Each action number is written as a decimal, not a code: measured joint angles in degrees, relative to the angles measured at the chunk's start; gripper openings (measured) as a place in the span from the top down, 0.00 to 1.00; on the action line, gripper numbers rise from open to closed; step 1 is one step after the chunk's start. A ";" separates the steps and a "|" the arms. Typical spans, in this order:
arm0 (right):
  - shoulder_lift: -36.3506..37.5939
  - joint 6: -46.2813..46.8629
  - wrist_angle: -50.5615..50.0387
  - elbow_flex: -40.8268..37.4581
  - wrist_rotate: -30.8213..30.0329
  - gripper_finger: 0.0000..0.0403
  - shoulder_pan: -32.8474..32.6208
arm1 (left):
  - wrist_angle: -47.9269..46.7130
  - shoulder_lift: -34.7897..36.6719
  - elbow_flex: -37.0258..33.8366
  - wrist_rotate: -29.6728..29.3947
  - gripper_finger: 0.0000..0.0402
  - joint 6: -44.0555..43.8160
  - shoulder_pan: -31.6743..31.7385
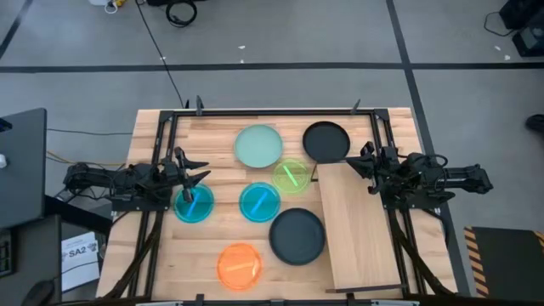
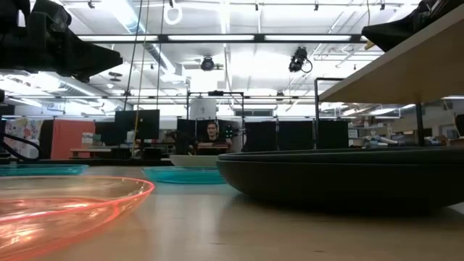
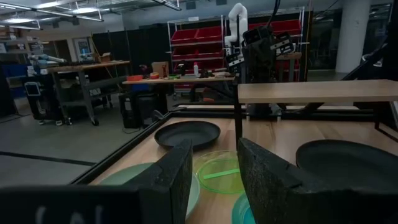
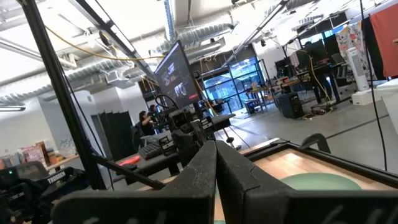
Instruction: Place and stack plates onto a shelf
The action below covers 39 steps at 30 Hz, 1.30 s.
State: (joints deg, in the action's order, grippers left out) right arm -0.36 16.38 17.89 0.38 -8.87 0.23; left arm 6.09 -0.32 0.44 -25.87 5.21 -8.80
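While seven plates [image 1: 297,235] are lying across the planked table [image 1: 153,255], the left gripper [image 1: 197,176] is hovering spread, the right gripper [image 1: 357,164] pinched empty over the shelf [image 1: 361,238].

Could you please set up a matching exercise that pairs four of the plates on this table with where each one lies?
Things:
1. orange plate
2. pale mint plate
3. lime green plate
4. cyan plate under the left gripper

Places:
A. far side of the table, beside a black plate
B. near edge of the table
C. left part of the table
D. just left of the shelf

Pairs: 1-B, 2-A, 3-D, 4-C
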 joint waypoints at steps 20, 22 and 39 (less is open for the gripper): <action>0.00 0.00 0.03 -0.02 0.00 0.96 0.00 | 0.02 -0.02 -0.01 0.00 0.66 -0.02 0.00; 0.00 0.01 0.05 -0.02 -0.01 0.96 0.00 | 0.02 -0.02 -0.01 0.00 0.66 -0.04 -0.01; 0.00 -0.01 11.09 -0.02 -1.97 0.80 0.00 | 0.03 -0.03 -0.01 0.00 0.66 0.00 -0.01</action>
State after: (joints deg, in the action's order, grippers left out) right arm -0.36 16.38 28.98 0.36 -10.84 0.23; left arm 6.12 -0.35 0.43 -25.87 5.21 -8.81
